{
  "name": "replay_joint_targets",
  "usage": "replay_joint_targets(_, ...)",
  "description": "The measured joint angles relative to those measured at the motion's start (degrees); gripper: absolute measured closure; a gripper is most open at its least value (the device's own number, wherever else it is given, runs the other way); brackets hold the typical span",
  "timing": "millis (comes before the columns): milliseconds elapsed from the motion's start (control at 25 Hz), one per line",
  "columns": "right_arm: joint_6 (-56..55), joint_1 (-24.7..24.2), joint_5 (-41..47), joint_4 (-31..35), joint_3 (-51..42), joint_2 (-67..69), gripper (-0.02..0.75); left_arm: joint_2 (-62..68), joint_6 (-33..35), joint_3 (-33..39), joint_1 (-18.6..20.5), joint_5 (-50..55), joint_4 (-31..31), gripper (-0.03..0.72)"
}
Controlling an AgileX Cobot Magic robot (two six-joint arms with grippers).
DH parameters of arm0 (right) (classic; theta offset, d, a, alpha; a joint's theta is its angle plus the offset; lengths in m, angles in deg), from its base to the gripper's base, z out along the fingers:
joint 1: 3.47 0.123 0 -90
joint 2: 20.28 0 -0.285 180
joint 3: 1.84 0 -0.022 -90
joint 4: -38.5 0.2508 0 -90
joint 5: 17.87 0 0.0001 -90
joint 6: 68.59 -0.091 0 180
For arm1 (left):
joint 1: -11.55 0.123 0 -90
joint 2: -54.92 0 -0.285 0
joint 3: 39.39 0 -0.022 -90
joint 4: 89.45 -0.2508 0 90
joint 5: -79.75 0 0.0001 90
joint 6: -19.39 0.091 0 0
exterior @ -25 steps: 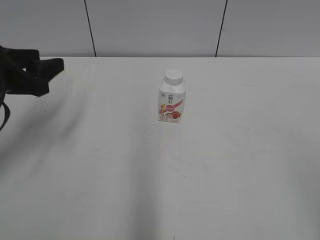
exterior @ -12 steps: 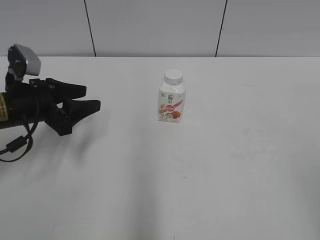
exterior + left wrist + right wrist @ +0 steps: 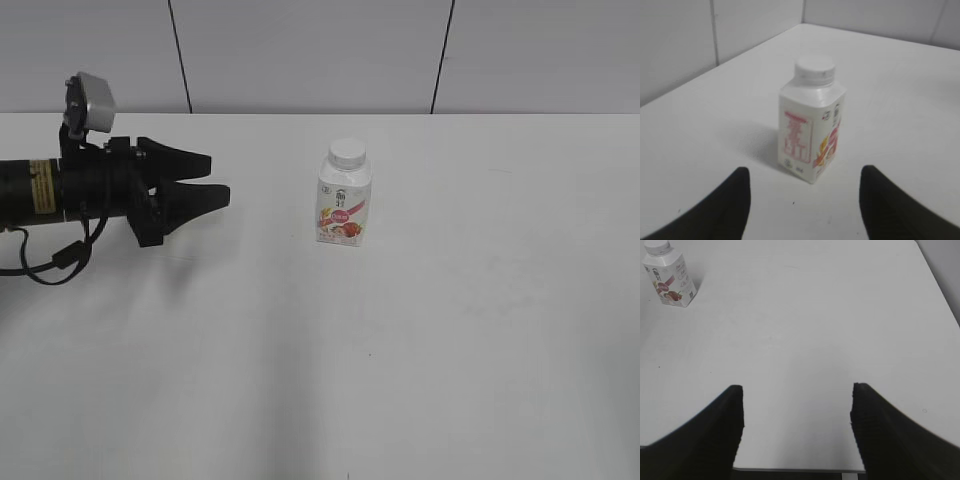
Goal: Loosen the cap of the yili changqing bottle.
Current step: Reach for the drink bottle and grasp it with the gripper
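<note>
Bottle stands mid-table, left tool apart, open.

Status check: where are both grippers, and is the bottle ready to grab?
Left gripper open, empty, short of the bottle. Right gripper open, empty, well back. Bottle upright on the table, cap on. Nothing in the way.

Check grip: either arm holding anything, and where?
Nothing held. Left gripper is open, short of the bottle; right gripper is open over bare table.
</note>
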Motion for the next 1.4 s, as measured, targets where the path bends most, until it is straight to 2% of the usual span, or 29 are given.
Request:
replay_joint_targets(160, 0.0, 0.0, 0.0, 0.0, 0.0, 0.0, 0.204, 3.3, -1.2, -5.9, -1.0, -4.0, -5.6, 0.279)
replay_joint_targets(280, 0.0, 0.0, 0.0, 0.0, 0.0, 0.0, 0.204, 6.9, -6.9, -9.7, -2.3, -4.3, -6.8, 0.270)
replay_joint_targets(400, 0.0, 0.0, 0.0, 0.0, 0.0, 0.0, 0.204, 10.4, -12.4, -13.6, -4.2, -4.3, -7.5, 0.193)
replay_joint_targets(560, 0.0, 0.0, 0.1, 0.0, 0.0, 0.0, 0.204, 14.0, -15.9, -18.7, -6.2, -4.5, -8.0, 0.090)
replay_joint_targets(1080, 0.0, 0.0, 0.1, 0.0, 0.0, 0.0, 0.204, 22.7, -18.6, -33.6, -9.8, -4.5, -11.8, 0.092)
replay_joint_targets(1400, 0.0, 0.0, 0.1, 0.0, 0.0, 0.0, 0.204, 26.0, -20.5, -38.0, -11.0, -4.6, -12.9, 0.095)
